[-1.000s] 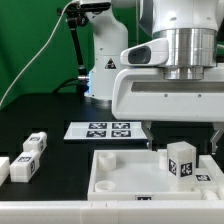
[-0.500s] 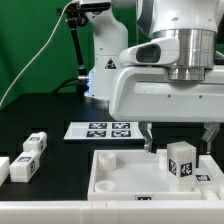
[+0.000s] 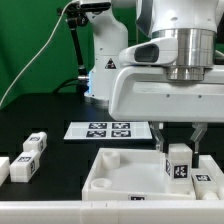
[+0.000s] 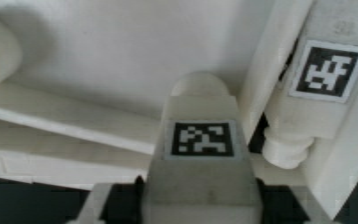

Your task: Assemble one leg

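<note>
While arm points straight down, claw straddling upright leg, over panel

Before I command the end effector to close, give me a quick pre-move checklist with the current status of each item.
1. End effector straddles the small white tagged leg block: ok, one finger on each side.
2. Fingers open, not yet clamping: no, they are already closed on the leg.
3. Leg upright on the large white rimmed panel: ok.
4. Leg centred between the fingers in the wrist view: ok, roughly.
5. Spare white tagged blocks away from the arm: no, one lies right beside the gripper.
6. Flat printed marker board uncovered: ok.
</note>
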`<control>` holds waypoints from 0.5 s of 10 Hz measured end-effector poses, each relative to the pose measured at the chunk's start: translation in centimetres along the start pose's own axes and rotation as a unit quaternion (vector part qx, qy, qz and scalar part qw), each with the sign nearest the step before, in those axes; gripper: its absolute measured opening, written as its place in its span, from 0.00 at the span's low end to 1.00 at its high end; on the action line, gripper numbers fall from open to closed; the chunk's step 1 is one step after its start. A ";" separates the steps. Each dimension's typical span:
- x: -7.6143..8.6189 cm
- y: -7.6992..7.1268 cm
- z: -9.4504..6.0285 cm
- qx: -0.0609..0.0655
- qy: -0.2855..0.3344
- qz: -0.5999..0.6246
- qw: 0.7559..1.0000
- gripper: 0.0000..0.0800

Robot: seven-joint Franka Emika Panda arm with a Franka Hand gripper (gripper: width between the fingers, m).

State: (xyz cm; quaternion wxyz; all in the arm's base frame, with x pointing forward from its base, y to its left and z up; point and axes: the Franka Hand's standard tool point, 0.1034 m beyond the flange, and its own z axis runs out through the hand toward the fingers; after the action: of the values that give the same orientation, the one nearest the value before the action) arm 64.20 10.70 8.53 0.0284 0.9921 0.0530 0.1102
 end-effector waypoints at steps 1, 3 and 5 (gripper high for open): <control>0.0 0.0 0.0 0.000 0.000 0.046 0.999 0.35; 0.0 0.0 0.0 0.000 0.000 0.102 0.995 0.35; 0.0 0.3 0.0 0.002 -0.001 0.219 0.976 0.35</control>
State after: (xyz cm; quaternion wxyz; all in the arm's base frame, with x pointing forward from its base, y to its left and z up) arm 64.26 10.44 8.59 0.0020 0.9797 -0.1659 0.1124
